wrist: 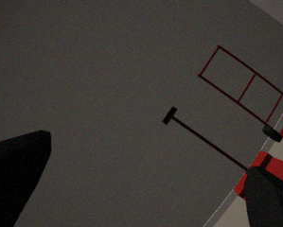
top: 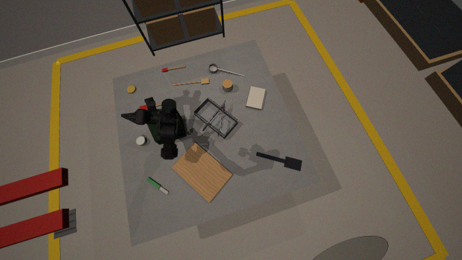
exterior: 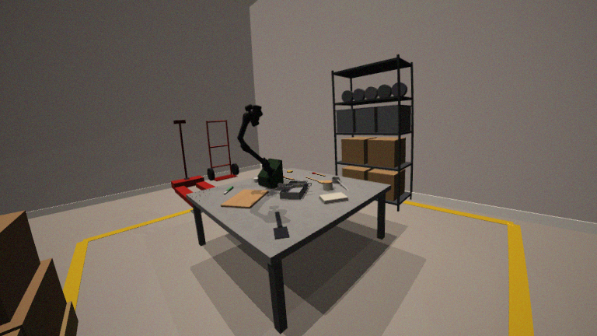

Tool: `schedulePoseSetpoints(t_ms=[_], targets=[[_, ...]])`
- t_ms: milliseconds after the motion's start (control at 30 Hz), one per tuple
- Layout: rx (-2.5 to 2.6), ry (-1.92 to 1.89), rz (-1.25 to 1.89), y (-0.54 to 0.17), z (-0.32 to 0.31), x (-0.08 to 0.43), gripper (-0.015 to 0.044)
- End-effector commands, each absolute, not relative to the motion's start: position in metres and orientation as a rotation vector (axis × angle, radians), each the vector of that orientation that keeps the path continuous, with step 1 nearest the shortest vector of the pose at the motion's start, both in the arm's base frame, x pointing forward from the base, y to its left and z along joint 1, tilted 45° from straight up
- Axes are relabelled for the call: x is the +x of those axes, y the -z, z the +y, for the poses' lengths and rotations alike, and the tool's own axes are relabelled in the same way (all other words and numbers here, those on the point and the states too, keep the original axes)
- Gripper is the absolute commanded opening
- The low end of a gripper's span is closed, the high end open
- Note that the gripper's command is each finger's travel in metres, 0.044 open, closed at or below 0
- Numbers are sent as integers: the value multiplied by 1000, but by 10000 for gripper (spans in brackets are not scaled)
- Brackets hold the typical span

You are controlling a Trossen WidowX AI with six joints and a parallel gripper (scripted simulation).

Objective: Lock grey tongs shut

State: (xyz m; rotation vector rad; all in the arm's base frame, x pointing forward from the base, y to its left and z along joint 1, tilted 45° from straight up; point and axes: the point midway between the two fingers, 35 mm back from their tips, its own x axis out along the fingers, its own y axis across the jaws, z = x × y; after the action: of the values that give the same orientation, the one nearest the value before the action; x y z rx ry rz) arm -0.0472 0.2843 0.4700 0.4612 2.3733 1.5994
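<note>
The grey tongs (top: 213, 118) lie open across the dark roasting tin (top: 201, 105) (exterior: 290, 194), their two arms spread over its rims. The wooden board (top: 204, 175) (exterior: 244, 198) lies flat on the table beside the tin, with the arm's shadow on one corner and nothing lying on it. My gripper (wrist: 150, 162) is open and empty, its two dark fingers wide apart in the wrist view. It is raised high above the table, on the far side of the arm's base from the tin, and points away from the tongs. The lock inside the hinge cannot be seen.
A black spatula (top: 293, 163) (exterior: 281, 232) lies beyond the board. A white block (top: 255, 97) (exterior: 333, 197) and a round pot (top: 227, 85) stand near the tin. A green-and-white tool (top: 153, 182) and a white cylinder (top: 141, 140) are near the board and base.
</note>
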Motion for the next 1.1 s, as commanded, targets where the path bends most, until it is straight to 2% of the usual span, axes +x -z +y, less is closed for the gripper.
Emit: schedulePoseSetpoints(t_ms=[0,200,567,833,1067], targets=[[461,-1599,2373,-470,284,-47,426],[519,-1346,2377,-440,307,-23,440],[783,-374,2240,-313,346,91,440],[964,272,1990,-222,323,174,440],[1088,780,1666,-149,271,236,440]])
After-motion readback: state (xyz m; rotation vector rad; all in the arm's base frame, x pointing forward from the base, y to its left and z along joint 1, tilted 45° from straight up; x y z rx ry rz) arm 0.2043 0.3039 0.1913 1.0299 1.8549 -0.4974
